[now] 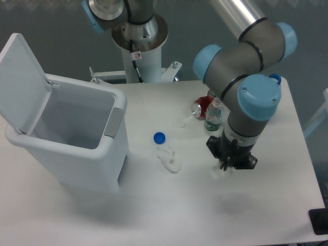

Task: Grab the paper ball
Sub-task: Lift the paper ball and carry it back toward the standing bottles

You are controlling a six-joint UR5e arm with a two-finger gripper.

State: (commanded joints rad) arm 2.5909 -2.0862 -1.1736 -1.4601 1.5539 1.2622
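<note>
**A:** So where was the paper ball (pixel 220 171) when you stopped the arm?

**B:** You had it right at the tip of the gripper (pixel 224 168), a small lumpy white wad seen against the white of the table (pixel 154 215), right of centre. The black fingers pointed straight down onto it, but honestly I couldn't tell if they were pinching it or just parted around it. The wrist blocked the view.

**A:** And the other white scrap?

**B:** That longer crinkled paper strip (pixel 168 158) lay well to the left of it, just below a blue bottle cap (pixel 159 137). Different thing, flatter and stringier.

**A:** Anything readable?

**B:** Nope. You had a red can (pixel 201 108) on its side and a small clear bottle (pixel 213 115) behind the arm, both partly hidden, labels too tiny. A blue cap (pixel 275 79) peeked past the elbow. The smooth white plastic bin (pixel 72 136) stood open on the left, lid tipped back.
</note>
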